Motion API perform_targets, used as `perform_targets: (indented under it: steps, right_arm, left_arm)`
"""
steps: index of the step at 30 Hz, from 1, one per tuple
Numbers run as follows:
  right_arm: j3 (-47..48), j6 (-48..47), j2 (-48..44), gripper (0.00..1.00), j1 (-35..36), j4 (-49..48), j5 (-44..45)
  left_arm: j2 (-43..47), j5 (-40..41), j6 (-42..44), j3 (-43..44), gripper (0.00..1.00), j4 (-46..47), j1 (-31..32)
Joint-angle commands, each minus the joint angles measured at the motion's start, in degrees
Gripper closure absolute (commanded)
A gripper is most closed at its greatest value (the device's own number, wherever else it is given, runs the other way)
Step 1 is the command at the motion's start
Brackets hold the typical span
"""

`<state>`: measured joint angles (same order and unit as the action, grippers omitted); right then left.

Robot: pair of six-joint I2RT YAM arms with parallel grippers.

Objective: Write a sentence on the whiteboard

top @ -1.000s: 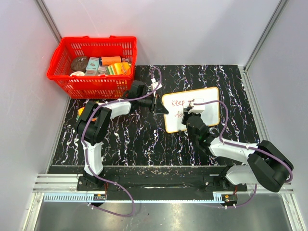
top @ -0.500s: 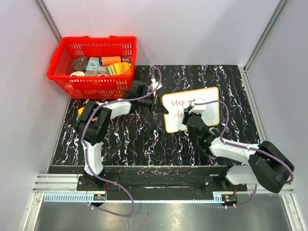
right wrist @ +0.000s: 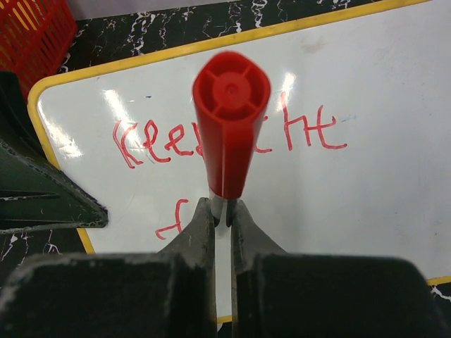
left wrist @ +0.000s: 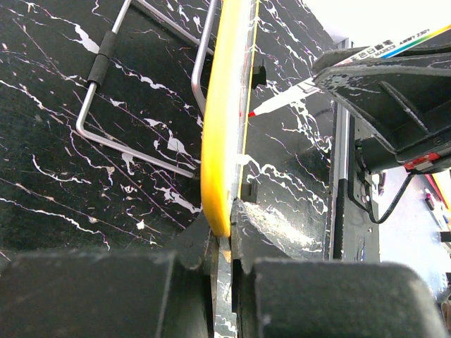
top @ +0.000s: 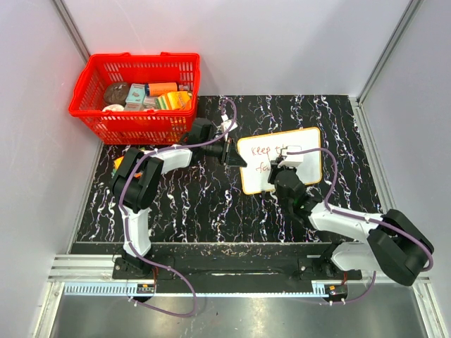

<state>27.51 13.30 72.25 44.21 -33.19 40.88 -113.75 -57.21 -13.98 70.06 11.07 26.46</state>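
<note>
My right end effector is pressed together on the barrel of a red marker, which points away from my fingers toward the whiteboard. In my own wrist view the marker's body hides its tip. The left wrist view shows the tip at the board's face, touching or just short of it. The marker is light, stiff and smooth, so I judge that a firm pinch on the barrel suits it; a loose one could let it twist under writing pressure.

My left end effector pinches the board's yellow rim at its left edge. The board looks thin, rigid, light and slick-faced. I judge it would slide or rock on its wire stand if nothing steadied it, so the rim is the place to hold. It sits right of centre on the table. The sentence is begun: "keep the" above, two letters below.
</note>
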Motion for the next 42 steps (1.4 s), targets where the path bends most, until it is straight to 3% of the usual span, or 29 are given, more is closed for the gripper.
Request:
perform_targets:
  steps: [1,6,15,42]
  right_arm:
    - [-0.61,0.41,-5.70,1.00,-0.52,0.49,-0.10]
    - [-0.61,-0.29,-9.49,1.00,-0.52,0.93,0.77]
    - [2.29,-2.14,-3.79,1.00,-1.31,-0.56,0.87]
    - [2.99,-3.11,0.96,1.00,-2.72,-7.06,-0.10]
  left_arm:
    - [-3.41,5.71,8.62,-1.86,1.00,-6.24,1.58]
    - [-3.58,5.62,8.62,-1.86,1.00,-6.24,1.58]
    - [-3.49,5.79,8.70,-1.86,1.00,-6.15,1.58]
    - [-3.40,5.71,8.62,-1.95,1.00,-6.24,1.67]
